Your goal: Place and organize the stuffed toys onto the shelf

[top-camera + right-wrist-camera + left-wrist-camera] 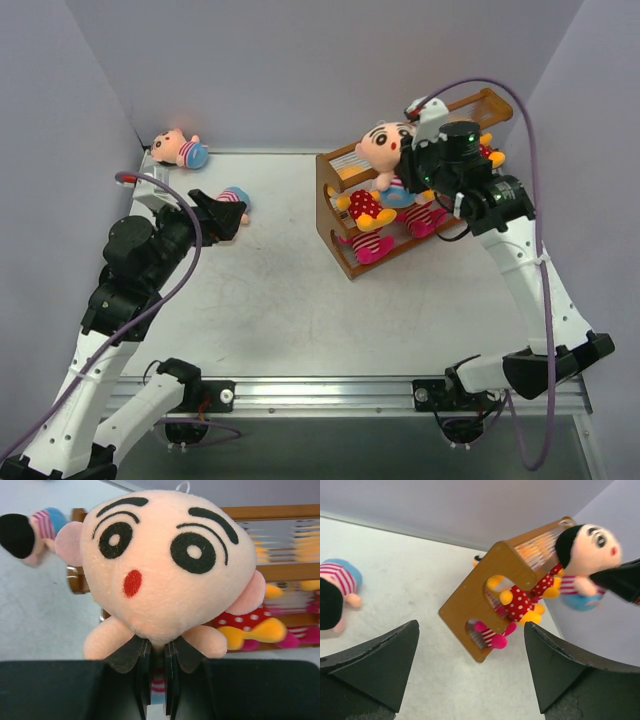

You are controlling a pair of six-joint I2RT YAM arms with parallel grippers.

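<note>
From above, the right gripper (408, 168) holds a boy doll (382, 146) by the top of the shelf (333, 205). The left gripper (228, 212) gapes beside a second doll (238, 198) on the table (280, 300). Left wrist: fingers (385, 655) spread wide, shelf ahead. Right wrist: jaws clenched on the boy doll's body.

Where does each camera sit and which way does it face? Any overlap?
Top: above and behind the bases, looking down on the table; left arm, right arm show.
Left wrist: high, facing the shelf; open left fingers at bottom.
Right wrist: facing the boy doll pinched in right fingers.
Shared: shelf and that doll in all three.
</note>
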